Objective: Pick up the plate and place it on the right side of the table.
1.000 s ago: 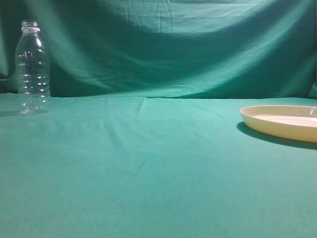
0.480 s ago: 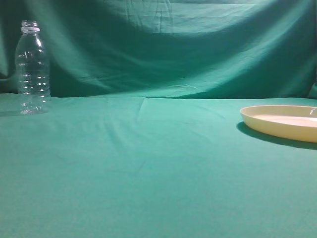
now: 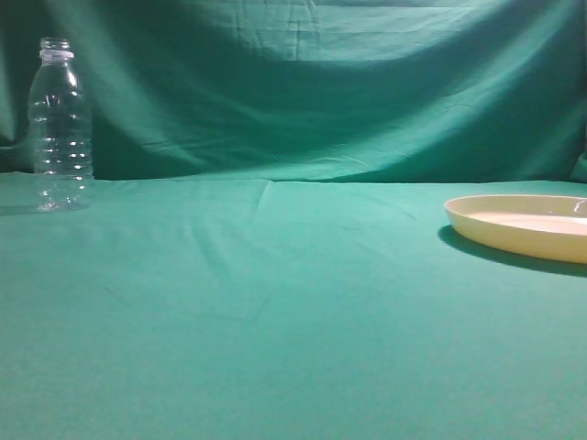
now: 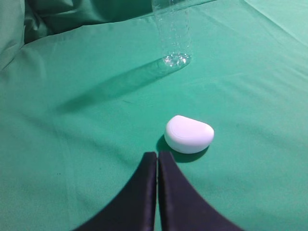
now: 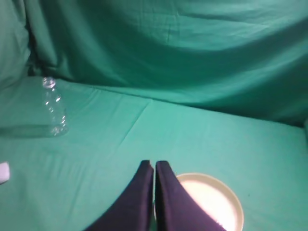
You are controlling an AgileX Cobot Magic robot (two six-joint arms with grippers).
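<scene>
a: from the front, where's the plate (image 3: pixel 523 225)?

b: flat on the table (image 3: pixel 293 312), far right, partly cut off by the edge. a clear bottle (image 3: pixel 60 126) stands upright far left, well apart from it, with the backdrop (image 3: pixel 312 82) behind. no arm shows there.

a: and the left wrist camera?

b: the left gripper (image 4: pixel 157 156) has its dark fingers pressed together, nothing between them, above the cloth. a small white rounded thing (image 4: pixel 188 134) lies just beyond the tips. the bottle's base (image 4: pixel 173 33) sits farther off.

a: right wrist?

b: the right gripper (image 5: pixel 154 166) is pinched closed too, empty, up above the table (image 5: pixel 144 139). the plate (image 5: pixel 211 202) lies below, just right of the fingers, partly hidden by them. the bottle (image 5: pixel 54 107) is off to the left, and a white thing (image 5: pixel 4 172) peeks in at the left edge.
</scene>
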